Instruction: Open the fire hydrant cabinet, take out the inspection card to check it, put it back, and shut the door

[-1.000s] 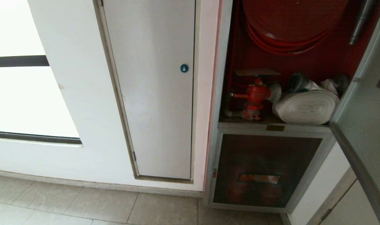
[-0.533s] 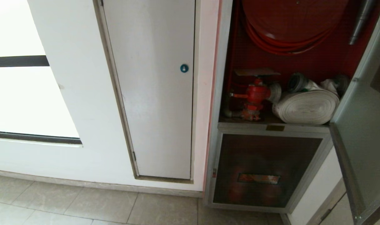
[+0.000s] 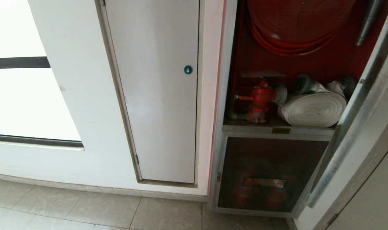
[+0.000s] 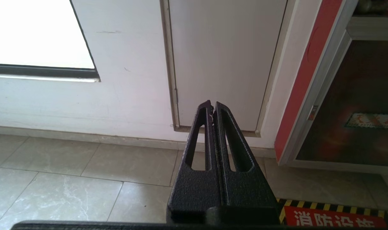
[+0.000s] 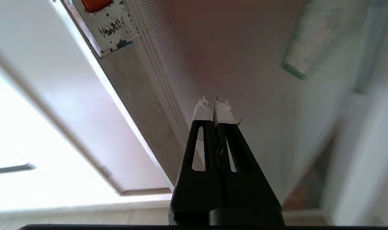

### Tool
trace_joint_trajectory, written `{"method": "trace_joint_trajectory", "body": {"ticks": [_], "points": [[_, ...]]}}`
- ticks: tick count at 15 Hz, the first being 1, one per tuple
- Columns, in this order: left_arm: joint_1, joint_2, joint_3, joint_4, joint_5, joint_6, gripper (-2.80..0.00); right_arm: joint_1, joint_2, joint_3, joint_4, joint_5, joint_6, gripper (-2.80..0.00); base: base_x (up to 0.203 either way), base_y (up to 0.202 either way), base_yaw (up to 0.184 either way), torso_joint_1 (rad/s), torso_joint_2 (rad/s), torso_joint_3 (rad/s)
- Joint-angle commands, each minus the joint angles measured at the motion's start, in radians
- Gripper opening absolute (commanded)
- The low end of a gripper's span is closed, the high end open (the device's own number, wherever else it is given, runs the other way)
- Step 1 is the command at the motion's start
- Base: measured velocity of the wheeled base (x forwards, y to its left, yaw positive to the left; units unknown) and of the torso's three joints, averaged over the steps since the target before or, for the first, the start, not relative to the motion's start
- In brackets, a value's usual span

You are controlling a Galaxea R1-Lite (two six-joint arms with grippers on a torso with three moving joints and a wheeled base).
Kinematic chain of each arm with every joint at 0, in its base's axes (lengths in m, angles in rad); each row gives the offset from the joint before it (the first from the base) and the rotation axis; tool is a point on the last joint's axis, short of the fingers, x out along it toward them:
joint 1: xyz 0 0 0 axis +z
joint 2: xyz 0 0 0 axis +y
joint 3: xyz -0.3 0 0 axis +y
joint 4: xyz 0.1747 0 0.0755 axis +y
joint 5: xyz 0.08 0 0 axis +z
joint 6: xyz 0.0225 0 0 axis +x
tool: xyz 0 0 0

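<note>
The fire hydrant cabinet (image 3: pixel 224 80) stands open, red inside, with a red hose reel (image 3: pixel 296 22), a red valve (image 3: pixel 261 95) and a white rolled hose (image 3: pixel 312 110). Its door (image 3: pixel 356 127) shows nearly edge-on at the right. In the right wrist view my right gripper (image 5: pixel 214 105) is shut and empty. Its taped tips are close to the door (image 5: pixel 261 80) on its outer glass face, between the red-marked latch (image 5: pixel 112 19) and the green-bordered sticker (image 5: pixel 304 48); I cannot tell if they touch. My left gripper (image 4: pixel 213 107) hangs shut and parked over the floor. The inspection card lies on top of the red valve.
A plain white door (image 3: pixel 155 95) with a round blue lock (image 3: pixel 188 69) stands left of the cabinet, and a bright window (image 3: pixel 21 95) lies further left. A dark panel with a red label (image 3: pixel 270 172) fills the cabinet's lower part. A red striped floor sign (image 4: pixel 334 217) lies near the left gripper.
The door has swung in toward the cabinet: its frosted face filled the right edge before, and now it shows nearly edge-on. The left arm has not moved.
</note>
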Motion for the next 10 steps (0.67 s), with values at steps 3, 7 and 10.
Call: {"method": "trace_joint_trajectory", "body": {"ticks": [3, 7, 10], "points": [[0.0, 0.001, 0.0, -0.001, 0.0, 0.0, -2.8, 0.117, 0.214, -0.049, -0.102, 0.0, 0.001, -2.8, 0.0, 0.0, 0.0, 0.0, 0.0, 0.0], [0.0, 0.001, 0.0, 0.0, 0.0, 0.0, -2.8, 0.217, 0.452, -0.205, -0.204, 0.001, 0.023, -2.8, 0.0, 0.0, 0.0, 0.0, 0.0, 0.0], [0.0, 0.001, 0.0, -0.001, 0.0, 0.0, -2.8, 0.271, 0.647, -0.399, -0.227, 0.0, 0.032, -2.8, 0.0, 0.0, 0.0, 0.0, 0.0, 0.0]]}}
